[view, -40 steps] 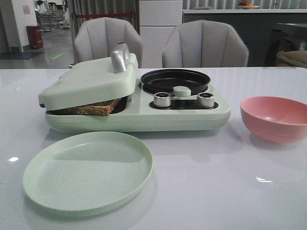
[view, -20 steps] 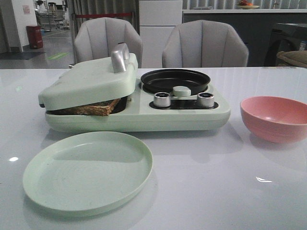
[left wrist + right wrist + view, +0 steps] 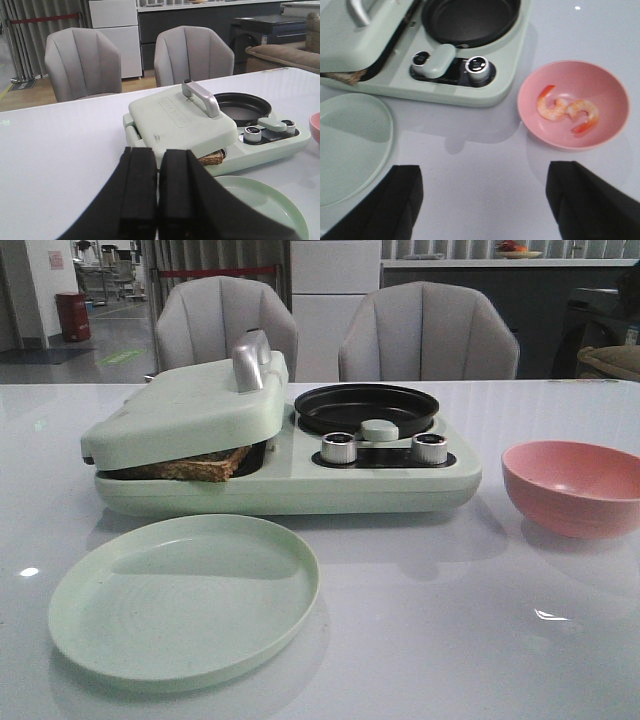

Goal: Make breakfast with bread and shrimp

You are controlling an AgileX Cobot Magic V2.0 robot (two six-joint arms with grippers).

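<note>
Nothing moved — left jaws (image 3: pixel 157 192) shut, empty, right jaws (image 3: pixel 482 200) wide.

Before me on the white table (image 3: pixel 420 620): a pale green breakfast maker (image 3: pixel 290 480), its lid (image 3: pixel 185 415) tilted partly down, silver handle (image 3: pixel 250 360) on top. Black pan (image 3: pixel 365 408) set in its right half; two silver knobs (image 3: pixel 338 447) in front. Green plate (image 3: pixel 185 595) just in front. Pink bowl (image 3: pixel 572 485) to my right, apart. Two grey chairs (image 3: pixel 428 332) behind the table.
</note>
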